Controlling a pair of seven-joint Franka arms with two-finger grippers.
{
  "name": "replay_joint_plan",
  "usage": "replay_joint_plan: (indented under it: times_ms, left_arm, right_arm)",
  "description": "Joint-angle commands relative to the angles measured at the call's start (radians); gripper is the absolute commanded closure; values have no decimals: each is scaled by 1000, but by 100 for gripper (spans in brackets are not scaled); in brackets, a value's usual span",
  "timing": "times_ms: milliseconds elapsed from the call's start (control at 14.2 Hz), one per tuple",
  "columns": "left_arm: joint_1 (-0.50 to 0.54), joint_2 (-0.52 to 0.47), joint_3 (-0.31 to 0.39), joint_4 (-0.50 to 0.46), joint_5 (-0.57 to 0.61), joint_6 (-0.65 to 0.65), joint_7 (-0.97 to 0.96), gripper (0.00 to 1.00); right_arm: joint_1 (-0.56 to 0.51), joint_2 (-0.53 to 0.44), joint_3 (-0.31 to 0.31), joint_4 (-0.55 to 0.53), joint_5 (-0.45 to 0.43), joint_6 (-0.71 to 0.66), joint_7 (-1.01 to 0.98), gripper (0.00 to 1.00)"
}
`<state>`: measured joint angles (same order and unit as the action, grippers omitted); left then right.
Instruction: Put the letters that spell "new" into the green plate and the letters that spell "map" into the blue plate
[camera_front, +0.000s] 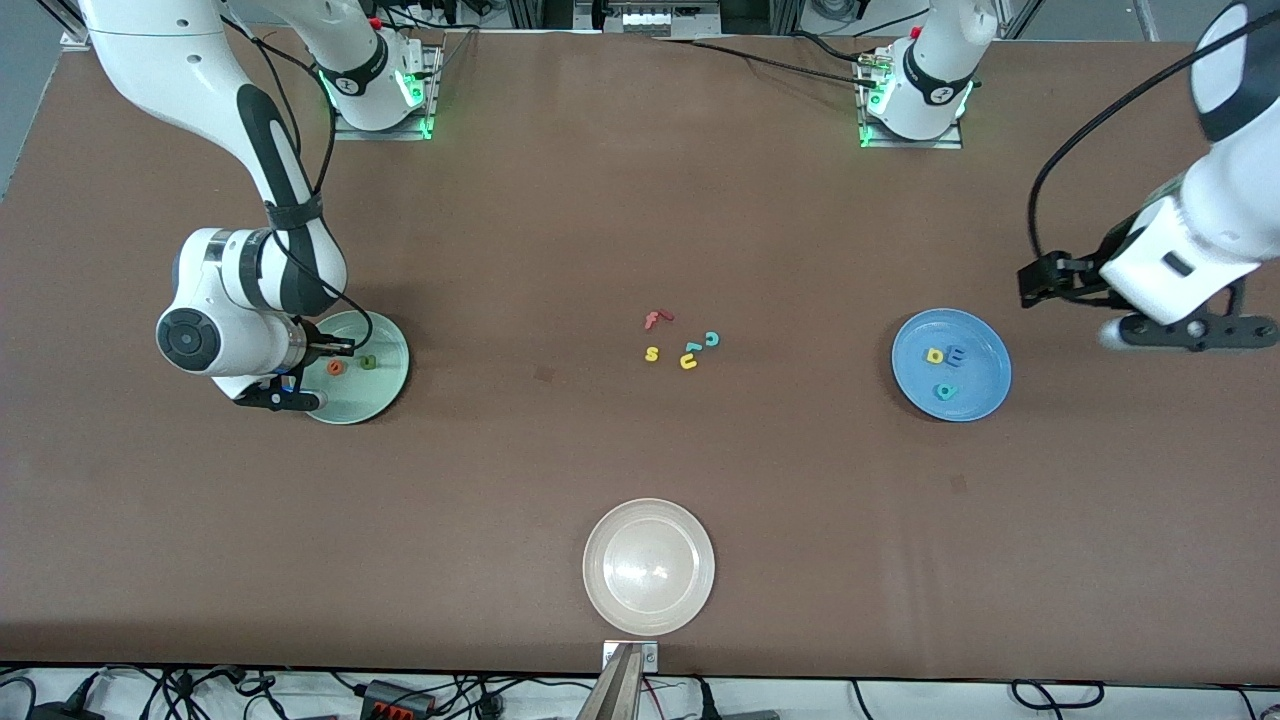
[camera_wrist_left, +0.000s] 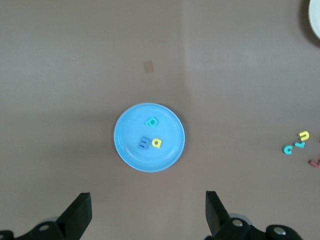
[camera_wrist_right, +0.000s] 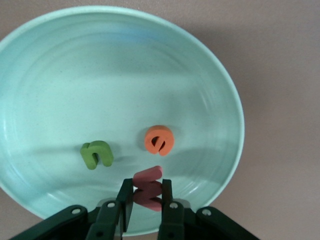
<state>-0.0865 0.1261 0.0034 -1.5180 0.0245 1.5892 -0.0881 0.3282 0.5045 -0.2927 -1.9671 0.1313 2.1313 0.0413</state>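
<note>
Over the green plate (camera_wrist_right: 210, 65) at the right arm's end of the tabletop (camera_front: 640, 200), right claw (camera_wrist_right: 147, 197) clamped on the pinkish-red "w" (camera_wrist_right: 148, 186), holding it just above the plate's floor. Beside it, lying in the same plate, orange "e" (camera_wrist_right: 160, 140) and olive-green "n" (camera_wrist_right: 96, 154), a little apart from each other.

Toward the left arm's end, left claw (camera_wrist_left: 147, 217) up in the air with fingers spread wide and nothing between them, hanging above bare tabletop just beside the blue plate (camera_wrist_left: 130, 155). Lying in that plate: teal "p" (camera_wrist_left: 151, 121), blue "m" (camera_wrist_left: 144, 143) and yellow "a" (camera_wrist_left: 157, 143), the last two close together.

Midway between the two plates, a small cluster of spare letters: red "f" (camera_front: 656, 319), yellow "s" (camera_front: 652, 353), yellow "u" (camera_front: 688, 362), teal "c" (camera_front: 712, 339), plus one more small teal piece (camera_front: 693, 347) among them. Nearer the front camera, cream-white plate (camera_front: 600, 590), nothing in it.
</note>
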Motion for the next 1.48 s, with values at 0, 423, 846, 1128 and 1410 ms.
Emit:
replay_joint_plan:
  times_ms: [0, 423, 846, 1128, 1410]
  left_arm:
    - [36, -112, 30, -157, -32, 75, 28, 0]
    - [36, -146, 18, -165, -44, 103, 50, 0]
    - [7, -168, 30, -183, -44, 94, 177, 0]
    - [16, -151, 26, -146, -43, 26, 169, 0]
    - [14, -151, 17, -140, -43, 23, 179, 0]
  right_arm:
    - [2, 3, 7, -6, 27, 19, 2, 58]
    - [0, -41, 6, 30, 27, -17, 9, 0]
    - [-21, -60, 0, 207, 25, -213, 11, 0]
    - [-60, -72, -11, 341, 28, -295, -1, 0]
    - [-185, -223, 118, 349, 1, -363, 0, 0]
